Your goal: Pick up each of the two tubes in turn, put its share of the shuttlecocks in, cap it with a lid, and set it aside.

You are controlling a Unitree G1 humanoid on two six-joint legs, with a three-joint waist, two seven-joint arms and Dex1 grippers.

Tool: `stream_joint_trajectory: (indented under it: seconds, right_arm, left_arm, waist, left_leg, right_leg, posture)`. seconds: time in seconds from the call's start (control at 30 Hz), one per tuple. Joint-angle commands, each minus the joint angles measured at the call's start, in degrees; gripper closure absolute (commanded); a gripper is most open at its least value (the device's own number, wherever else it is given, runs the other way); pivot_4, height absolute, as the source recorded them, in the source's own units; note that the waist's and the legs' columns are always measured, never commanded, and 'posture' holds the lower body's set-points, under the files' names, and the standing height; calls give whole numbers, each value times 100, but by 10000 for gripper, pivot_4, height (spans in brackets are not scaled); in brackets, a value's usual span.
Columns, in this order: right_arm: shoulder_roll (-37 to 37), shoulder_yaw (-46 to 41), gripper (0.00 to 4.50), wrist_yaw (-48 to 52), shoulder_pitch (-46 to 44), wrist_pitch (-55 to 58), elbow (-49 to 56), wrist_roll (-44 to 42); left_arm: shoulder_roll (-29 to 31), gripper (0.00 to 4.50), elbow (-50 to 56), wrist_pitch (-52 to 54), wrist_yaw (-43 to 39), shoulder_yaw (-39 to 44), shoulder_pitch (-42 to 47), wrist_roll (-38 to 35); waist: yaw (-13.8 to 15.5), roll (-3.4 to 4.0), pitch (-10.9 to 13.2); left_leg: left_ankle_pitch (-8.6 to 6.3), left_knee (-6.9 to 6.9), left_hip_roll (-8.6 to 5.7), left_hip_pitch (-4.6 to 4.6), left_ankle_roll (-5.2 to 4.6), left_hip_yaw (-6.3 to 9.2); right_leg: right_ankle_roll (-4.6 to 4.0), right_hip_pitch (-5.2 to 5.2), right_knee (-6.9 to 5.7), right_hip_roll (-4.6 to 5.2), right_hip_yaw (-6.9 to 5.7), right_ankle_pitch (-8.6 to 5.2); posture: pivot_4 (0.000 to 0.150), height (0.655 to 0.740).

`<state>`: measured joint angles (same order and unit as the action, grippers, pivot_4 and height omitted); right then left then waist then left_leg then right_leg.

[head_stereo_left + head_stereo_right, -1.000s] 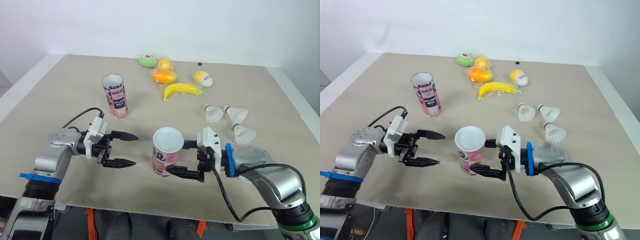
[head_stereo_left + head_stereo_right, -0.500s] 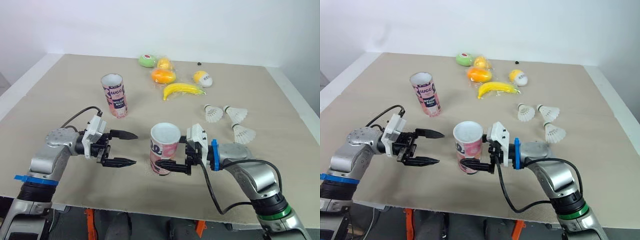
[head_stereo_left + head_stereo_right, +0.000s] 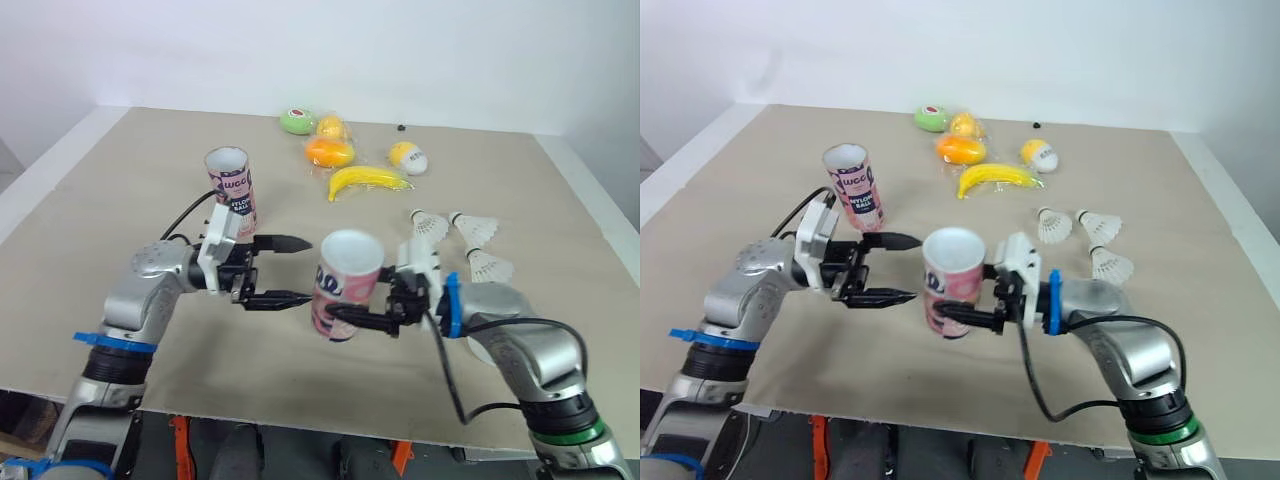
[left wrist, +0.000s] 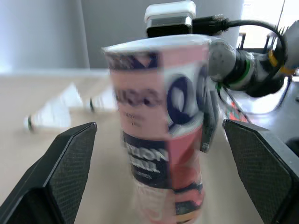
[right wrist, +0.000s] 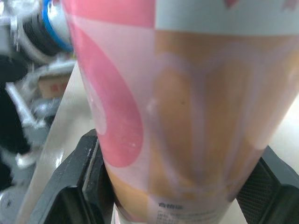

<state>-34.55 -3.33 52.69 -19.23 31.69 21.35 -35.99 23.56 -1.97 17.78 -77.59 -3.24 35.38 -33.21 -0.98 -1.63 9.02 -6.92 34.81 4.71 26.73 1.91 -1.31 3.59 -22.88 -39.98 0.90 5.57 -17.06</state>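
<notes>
My right gripper (image 3: 352, 303) is shut on a pink and white tube (image 3: 345, 285), lidded end up and leaning slightly, near the table's front. In the right wrist view the tube (image 5: 187, 107) sits tight between the fingers (image 5: 79, 182). My left gripper (image 3: 305, 270) is open just left of this tube, its tips reaching the tube's side. In the left wrist view the tube (image 4: 161, 126) stands between the fingers (image 4: 70, 172) with gaps on both sides. A second tube (image 3: 231, 190) stands upright farther back on the left. Three shuttlecocks (image 3: 428, 227) (image 3: 472, 228) (image 3: 490, 266) lie to the right.
At the back of the table lie a banana (image 3: 367, 180), an orange fruit (image 3: 328, 152), a green round thing (image 3: 296, 121) and a yellow and white ball (image 3: 407, 157). The table's front edge (image 3: 300, 405) runs just below both arms.
My left gripper has moved right, up to the held tube, staying open. The right gripper has shifted the tube slightly right and higher in the picture.
</notes>
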Motion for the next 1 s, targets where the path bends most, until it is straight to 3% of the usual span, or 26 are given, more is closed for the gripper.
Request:
stream_joint_trajectory:
  seconds: [0.03,0.13,0.33,0.6,0.9,0.93,1.0]
  right_arm:
    - [-422,-1682,11593,-648,-236,-92,-417,-244]
    - [-871,-2600,11593,-1268,-330,-165,-1286,48]
    - [-1228,-3393,11593,-2535,-92,-646,-2569,1007]
    - [-726,-3240,11593,-2823,103,-1150,-3459,1249]
    - [-739,-3046,11593,-2829,267,-1708,-4544,1594]
    - [-710,-3022,5221,-2783,298,-1673,-4519,1554]
    - [-658,-2979,595,-2692,351,-1589,-4430,1480]
  left_arm:
    - [-360,0,-168,42,217,-55,424,-103]
    - [-694,0,-472,-73,336,-183,645,77]
    - [-1158,0,-1037,-422,519,-454,823,503]
    - [-1324,0,-1397,-625,531,-488,906,686]
    - [-1281,0,-1177,-551,621,-415,790,616]
    - [-1270,0,-1140,-525,630,-406,778,598]
    - [-1249,0,-1091,-490,645,-397,765,577]
  waist:
    - [1,0,0]
    - [2,0,0]
    - [-31,10,-2]
    - [-98,37,-1]
    - [-95,44,0]
    - [-95,44,0]
    - [-94,44,0]
  left_leg:
    - [0,2,-2,0,0,-1]
    - [0,10,-11,0,-2,-1]
    - [-3,-8,-12,-5,-7,-2]
    - [-1,-22,-15,-20,-6,-19]
    - [1,-20,-22,-23,-8,-21]
    - [1,-19,-22,-23,-8,-19]
    - [1,-19,-22,-28,-8,-17]
  right_leg:
    - [3,1,1,2,1,2]
    - [11,9,7,10,3,7]
    - [4,5,10,5,9,1]
    - [9,4,9,4,34,3]
    - [18,14,13,9,37,4]
    - [18,17,15,9,34,4]
    - [20,29,18,9,32,3]
  posture:
    - [1500,7179]
    - [1500,7179]
    - [1500,7179]
    - [1500,7179]
    - [1500,7179]
    - [1500,7179]
    - [1500,7179]
